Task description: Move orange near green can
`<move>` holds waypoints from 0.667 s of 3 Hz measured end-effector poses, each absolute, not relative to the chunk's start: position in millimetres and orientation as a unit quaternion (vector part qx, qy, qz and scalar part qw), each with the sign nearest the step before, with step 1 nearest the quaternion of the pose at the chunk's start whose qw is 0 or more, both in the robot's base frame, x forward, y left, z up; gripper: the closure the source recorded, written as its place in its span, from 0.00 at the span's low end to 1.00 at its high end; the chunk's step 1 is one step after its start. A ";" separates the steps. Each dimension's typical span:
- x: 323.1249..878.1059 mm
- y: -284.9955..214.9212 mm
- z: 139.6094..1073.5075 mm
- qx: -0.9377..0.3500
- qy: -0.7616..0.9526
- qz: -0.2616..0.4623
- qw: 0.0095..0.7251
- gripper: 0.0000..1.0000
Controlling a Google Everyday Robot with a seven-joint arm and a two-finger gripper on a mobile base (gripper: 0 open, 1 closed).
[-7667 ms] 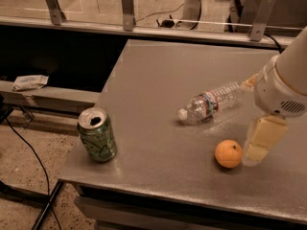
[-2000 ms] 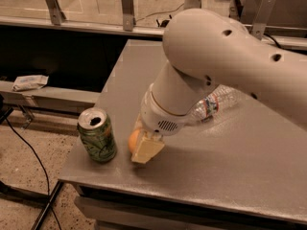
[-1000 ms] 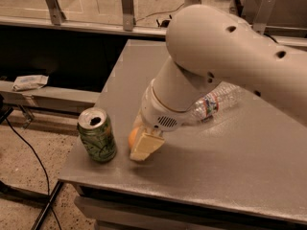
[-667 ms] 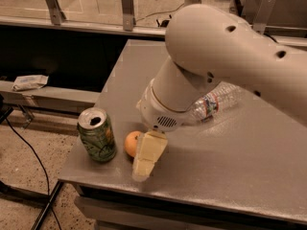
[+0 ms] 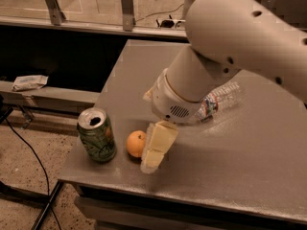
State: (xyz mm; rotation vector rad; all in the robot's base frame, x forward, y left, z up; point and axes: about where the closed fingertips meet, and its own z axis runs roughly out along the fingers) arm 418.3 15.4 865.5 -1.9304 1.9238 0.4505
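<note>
- Closest to you is the front edge of the grey table (image 5: 230,176). The gripper (image 5: 152,156) sits low over it, near the front left corner, pale tip a little above the surface.
- Heads up, you can't tell from this angle whether the gripper is open or closed. The orange isn't visibly in it, though.
- The orange (image 5: 135,143) is on the table just left of the gripper, right up against it or nearly so. You can't quite see if they touch.
- The green can (image 5: 97,137) stands upright just left of the orange, tab opening facing up, close to the table's left edge. There's a thin gap between can and fruit, so they're near but apart.
- Above and behind that, the big white arm (image 5: 225,47) comes in from the upper right and fills about a quarter of your view.
- A clear water bottle (image 5: 220,98) lies on its side further back on the table, partly hidden behind the arm.
- Off the table to the left, a dark cable (image 5: 29,152) runs across the speckled floor, and a crumpled wrapper (image 5: 29,82) sits on a low ledge.
- Furthest back, a railing with metal posts (image 5: 127,6) runs along the top.
</note>
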 end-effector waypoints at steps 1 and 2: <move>440.0 -36.8 907.0 -0.667 0.691 0.164 0.228 0.00; 452.9 -48.5 938.1 -0.662 0.688 0.151 0.258 0.00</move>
